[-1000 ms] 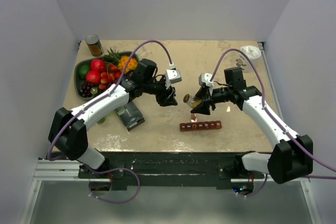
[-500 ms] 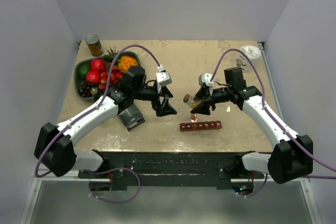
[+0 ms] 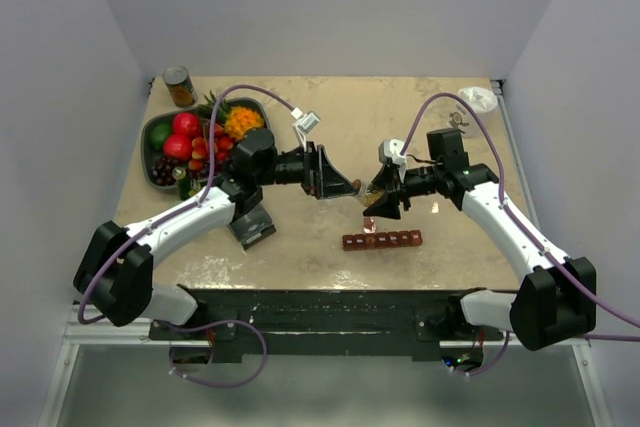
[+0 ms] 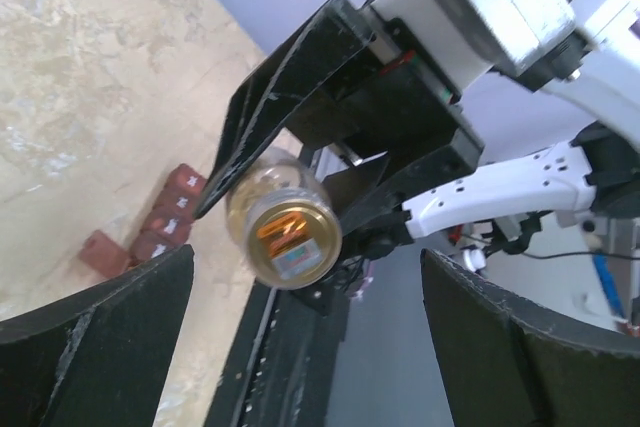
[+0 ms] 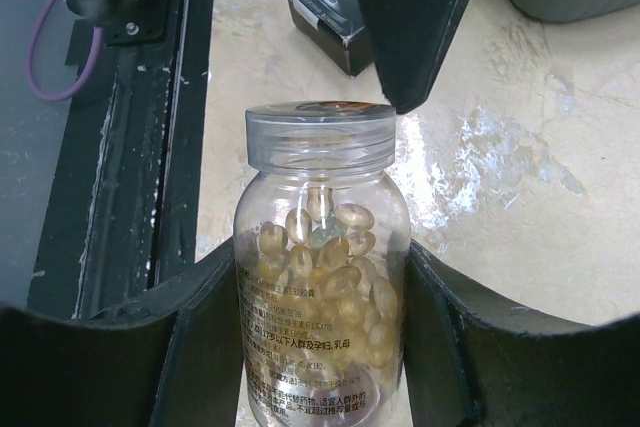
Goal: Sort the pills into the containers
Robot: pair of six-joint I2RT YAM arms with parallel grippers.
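Observation:
A clear bottle (image 5: 320, 277) full of tan-orange pills (image 5: 345, 267) sits between the fingers of my right gripper (image 5: 320, 347), which is shut on its body. The bottle points left, with its clear cap (image 5: 320, 135) on. In the top view the right gripper (image 3: 376, 201) holds it above the table, just over the left end of the dark red containers strip (image 3: 382, 240). My left gripper (image 3: 340, 185) is open wide and faces the cap. In the left wrist view the cap (image 4: 290, 242) lies between the spread fingers (image 4: 110, 337) without touching them, and the containers (image 4: 150, 232) show behind.
A grey-green fruit bowl (image 3: 158, 132) and a metal can (image 3: 180, 87) stand at the far left. A black box (image 3: 250, 224) lies under the left forearm. A white object (image 3: 478, 99) sits at the far right corner.
The left gripper opened wide, rose a little and turned to face the bottle's cap. The right arm and bottle have not moved.

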